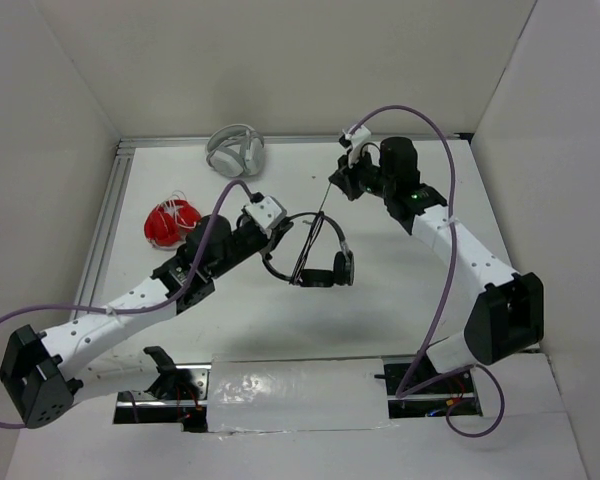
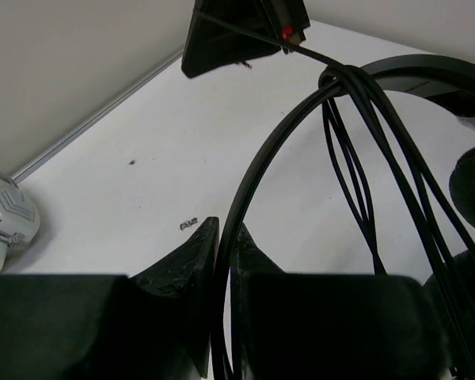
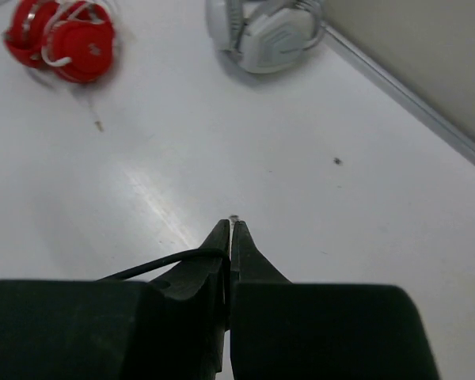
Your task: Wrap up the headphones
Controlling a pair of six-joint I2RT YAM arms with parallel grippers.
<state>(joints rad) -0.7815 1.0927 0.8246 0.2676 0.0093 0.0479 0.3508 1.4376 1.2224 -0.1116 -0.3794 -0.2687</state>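
The black headphones hang right of the red headphones, headband clamped in the left gripper. The right gripper, just beyond, pinches their cable.

The black headphones have a thin headband of smooth, semi-gloss black plastic, and their cable has a smooth, rubbery black sheath. The fingers of the left gripper are matt black plastic with a grainy, slightly rough face; those of the right gripper look the same. The table is smooth and white with a soft sheen. The red headphones are glossy plastic, the white-grey headphones matt plastic. The rail at the table's edge looks like brushed metal.
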